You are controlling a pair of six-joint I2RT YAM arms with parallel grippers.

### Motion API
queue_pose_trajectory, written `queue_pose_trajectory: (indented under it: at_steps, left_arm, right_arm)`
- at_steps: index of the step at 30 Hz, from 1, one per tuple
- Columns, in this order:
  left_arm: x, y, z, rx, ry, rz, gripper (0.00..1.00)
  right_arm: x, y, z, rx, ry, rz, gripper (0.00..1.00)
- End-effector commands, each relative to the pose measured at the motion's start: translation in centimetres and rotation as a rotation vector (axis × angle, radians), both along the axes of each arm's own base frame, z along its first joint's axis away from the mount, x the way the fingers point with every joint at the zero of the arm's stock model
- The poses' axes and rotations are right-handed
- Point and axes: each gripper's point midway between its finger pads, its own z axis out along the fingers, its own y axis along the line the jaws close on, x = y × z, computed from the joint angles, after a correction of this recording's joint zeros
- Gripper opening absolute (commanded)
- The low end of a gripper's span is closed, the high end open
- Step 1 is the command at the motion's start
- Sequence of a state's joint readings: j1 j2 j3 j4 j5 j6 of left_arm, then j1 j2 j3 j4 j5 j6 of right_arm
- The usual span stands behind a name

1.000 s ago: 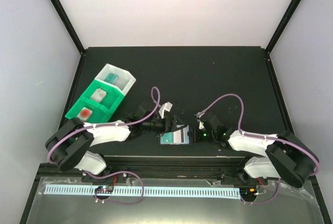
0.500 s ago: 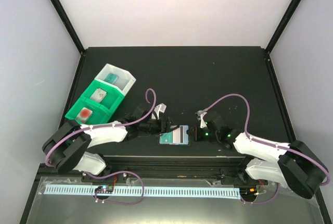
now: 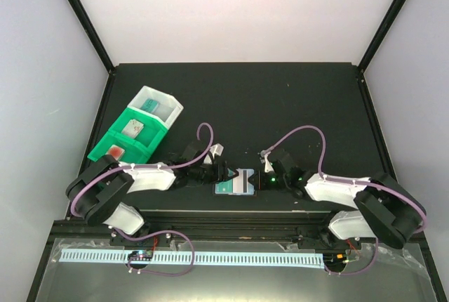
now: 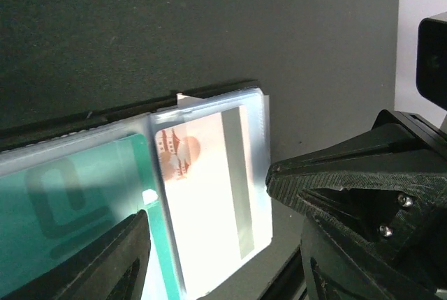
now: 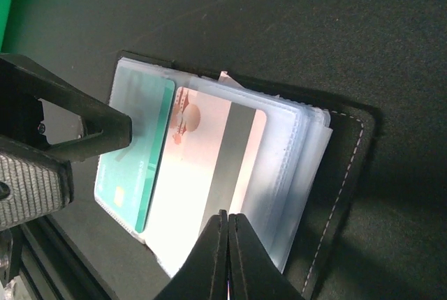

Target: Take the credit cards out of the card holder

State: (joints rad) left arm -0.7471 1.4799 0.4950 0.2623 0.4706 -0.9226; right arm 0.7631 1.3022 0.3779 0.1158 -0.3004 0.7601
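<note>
The card holder (image 3: 238,184) lies open near the table's front edge, black cover down and clear pockets up. In the right wrist view its black cover (image 5: 342,174) holds a teal card (image 5: 136,153) and a pale card with a red round mark and grey stripe (image 5: 202,167). My left gripper (image 3: 226,173) is open, its fingers straddling the pockets (image 4: 206,209) above both cards. My right gripper (image 3: 258,179) is shut, its tips (image 5: 227,215) resting on the pale card's pocket, with nothing between the fingers.
A green bin (image 3: 126,140) joined to a white bin (image 3: 160,105) stands at the back left, with a card in each compartment. The table's front rail runs just below the card holder.
My right gripper has moved left onto the card holder. My left gripper has lowered and shifted closer over the holder's left side. The holder has stayed in place.
</note>
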Motion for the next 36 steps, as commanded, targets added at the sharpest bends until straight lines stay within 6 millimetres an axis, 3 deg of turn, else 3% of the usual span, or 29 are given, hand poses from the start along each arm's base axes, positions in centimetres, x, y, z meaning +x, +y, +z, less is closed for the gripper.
queue_pose_trajectory:
  at_steps: [1, 10, 21, 29, 36]
  left_arm:
    - [0.4, 0.2, -0.7, 0.014, -0.002, 0.017, 0.61]
    - [0.0, 0.3, -2.0, 0.024, 0.035, 0.013, 0.54]
    - [0.0, -0.4, -2.7, -0.022, 0.061, 0.017, 0.33]
    - [0.0, -0.8, -2.6, -0.044, 0.061, 0.004, 0.24]
    - [-0.1, -0.8, -2.3, -0.051, 0.051, 0.0, 0.05]
  right_arm:
    - [0.9, 0.5, -0.1, -0.017, -0.022, -0.005, 0.03]
    - [-0.4, -1.8, -3.8, -0.119, 0.054, -0.044, 0.01]
    - [-0.4, -1.9, -3.8, -0.111, 0.05, -0.054, 0.01]
    - [-0.4, -1.8, -3.7, -0.1, 0.047, -0.05, 0.01]
    - [-0.5, -1.8, -3.8, -0.101, 0.049, -0.052, 0.01]
